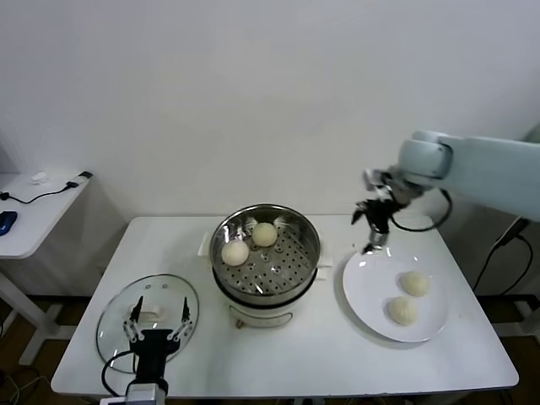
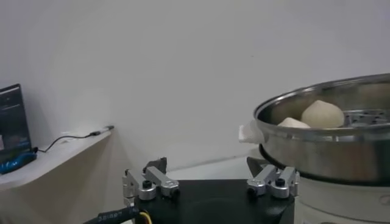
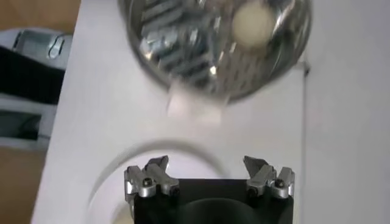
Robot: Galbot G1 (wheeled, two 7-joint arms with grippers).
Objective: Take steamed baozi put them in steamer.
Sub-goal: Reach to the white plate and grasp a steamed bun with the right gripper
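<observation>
Two cream-white baozi (image 1: 234, 251) (image 1: 265, 234) lie on the perforated tray inside the shiny steel steamer (image 1: 305, 229) at the table's middle. Two more baozi (image 1: 414, 283) (image 1: 402, 310) lie on the white plate (image 1: 367, 291) to its right. My right gripper (image 1: 372, 232) is open and empty, hovering above the plate's far left edge, between plate and steamer. Its wrist view shows the steamer (image 3: 183, 55) with one baozi (image 3: 253, 23) and the plate's rim (image 3: 152, 149). My left gripper (image 1: 158, 316) is open and empty, parked over the glass lid; its wrist view shows the steamer (image 2: 329, 146) and both baozi (image 2: 323, 114).
A round glass lid (image 1: 114, 325) with a white knob lies at the table's front left. A white side table (image 1: 34, 211) with cables stands to the left. The wall is close behind the table.
</observation>
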